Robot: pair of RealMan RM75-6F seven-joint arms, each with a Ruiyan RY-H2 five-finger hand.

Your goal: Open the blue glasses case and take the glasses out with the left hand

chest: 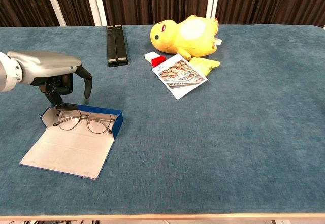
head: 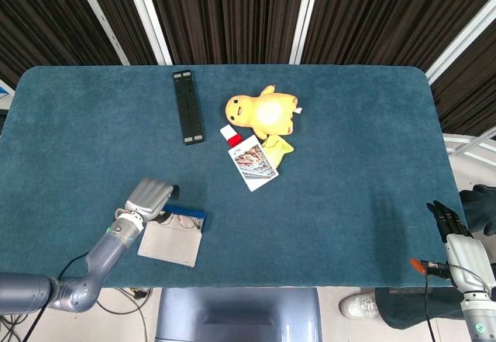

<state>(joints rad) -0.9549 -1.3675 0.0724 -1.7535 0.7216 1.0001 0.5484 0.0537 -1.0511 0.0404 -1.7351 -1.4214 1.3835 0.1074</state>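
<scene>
The blue glasses case (chest: 104, 114) (head: 186, 212) lies open near the table's front left, its pale lid (chest: 66, 150) flat toward the front edge. Thin-rimmed glasses (chest: 84, 121) (head: 180, 219) rest inside it. My left hand (chest: 51, 70) (head: 149, 197) hovers just above the case's left end, fingers curled downward and apart, holding nothing. My right hand (head: 448, 222) hangs off the table's front right corner, seen only in the head view, its dark fingers pointing up with nothing in them.
A yellow plush toy (chest: 184, 33) lies at the back centre, with a picture card (chest: 179, 74) and a small red-and-white block (chest: 155, 59) next to it. A black folded bar (chest: 115, 44) sits at the back left.
</scene>
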